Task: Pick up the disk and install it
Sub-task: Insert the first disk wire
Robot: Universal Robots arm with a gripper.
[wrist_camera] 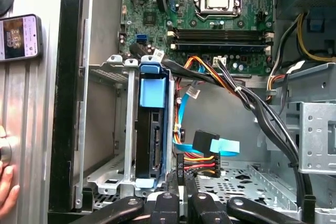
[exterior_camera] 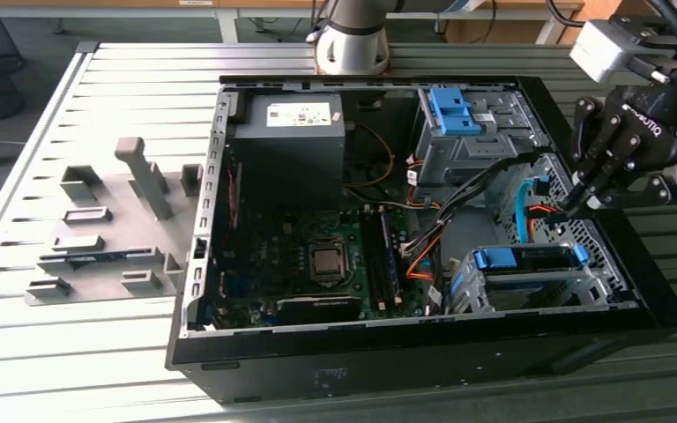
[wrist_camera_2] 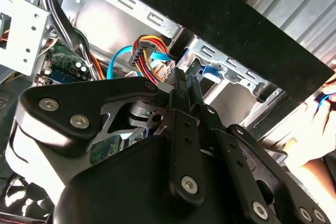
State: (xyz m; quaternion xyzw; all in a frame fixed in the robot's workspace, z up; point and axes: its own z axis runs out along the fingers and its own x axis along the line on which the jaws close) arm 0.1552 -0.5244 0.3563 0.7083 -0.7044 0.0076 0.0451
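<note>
Disk (wrist_camera: 152, 129) with its blue handle (wrist_camera: 154, 90) sits upright in the metal drive cage (exterior_camera: 515, 286) at the near corner of the open computer case (exterior_camera: 621, 264), apparently already slotted in. The claw (wrist_camera_2: 185, 80) hangs just beside the cage, over the loose power and data plugs (wrist_camera: 202, 153), fingers (wrist_camera_2: 181, 108) closed on the black power plug. Doing this step well likely means checking that the disk is fully home and keeping a firm grip on the plug while lining it up with the disk's socket. A person's hand (wrist_camera: 6, 182) rests outside the case wall.
</note>
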